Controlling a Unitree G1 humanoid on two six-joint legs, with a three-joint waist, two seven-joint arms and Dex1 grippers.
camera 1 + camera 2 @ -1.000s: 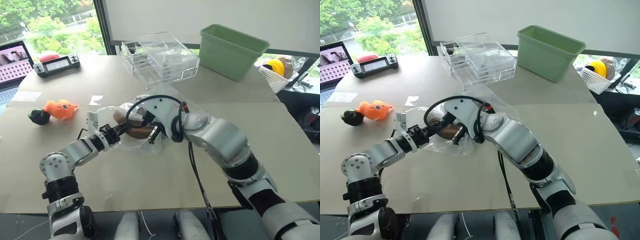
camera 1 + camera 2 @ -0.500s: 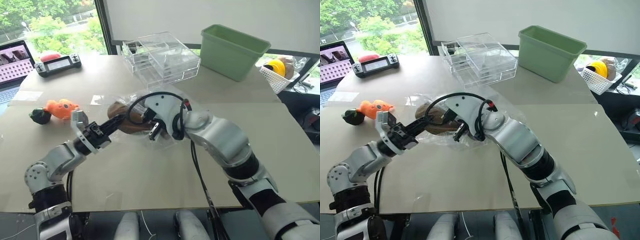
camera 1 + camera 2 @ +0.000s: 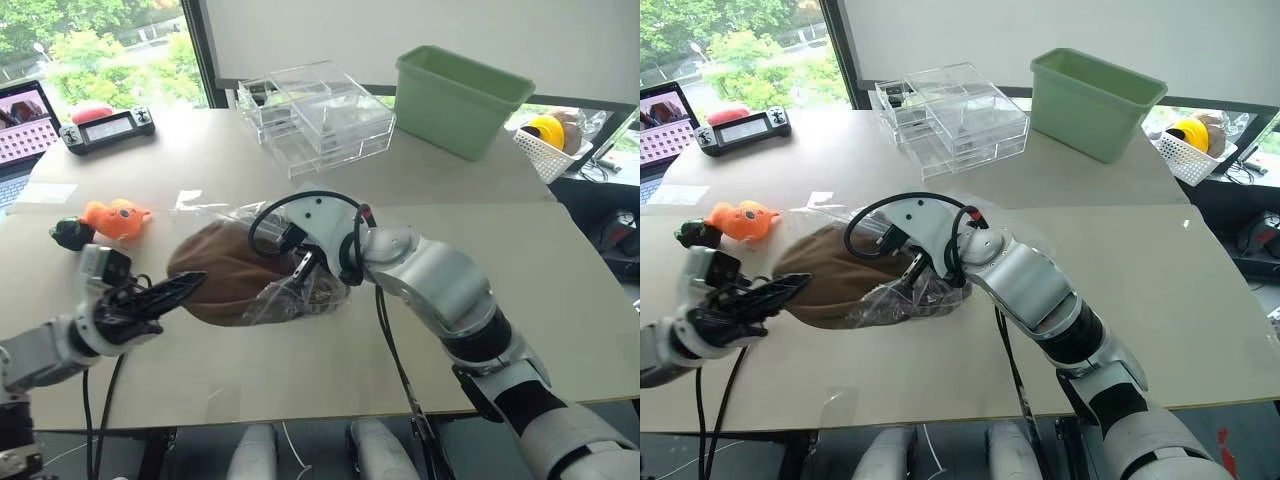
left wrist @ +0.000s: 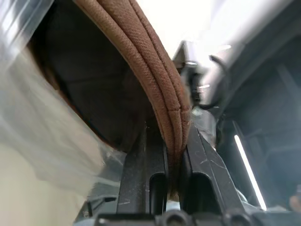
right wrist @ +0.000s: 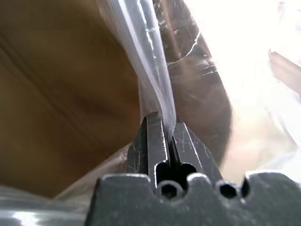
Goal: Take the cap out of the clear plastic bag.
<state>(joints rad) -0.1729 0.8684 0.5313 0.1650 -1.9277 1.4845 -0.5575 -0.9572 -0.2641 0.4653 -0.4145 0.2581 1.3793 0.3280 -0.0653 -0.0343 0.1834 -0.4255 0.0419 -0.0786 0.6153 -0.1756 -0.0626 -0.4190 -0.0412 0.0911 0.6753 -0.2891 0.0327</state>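
The brown fabric cap [image 3: 225, 280] lies at the table's middle, its left half outside the clear plastic bag [image 3: 300, 295] and its right part still under the crinkled film. My left gripper [image 3: 185, 287] is shut on the cap's stitched rim [image 4: 167, 110] at the cap's left edge. My right gripper [image 3: 302, 268] is shut on a fold of the clear plastic bag [image 5: 153, 75] above the cap's right side.
An orange plush toy [image 3: 118, 217] and a dark small object [image 3: 68, 233] lie left of the cap. Clear acrylic drawer boxes [image 3: 315, 115], a green bin [image 3: 460, 95] and a handheld console [image 3: 105, 128] stand at the back. A white basket [image 3: 548, 148] sits far right.
My left gripper has pulled back and to the left with the cap's rim, drawing much of the cap out of the bag. The right gripper has kept still on the plastic.
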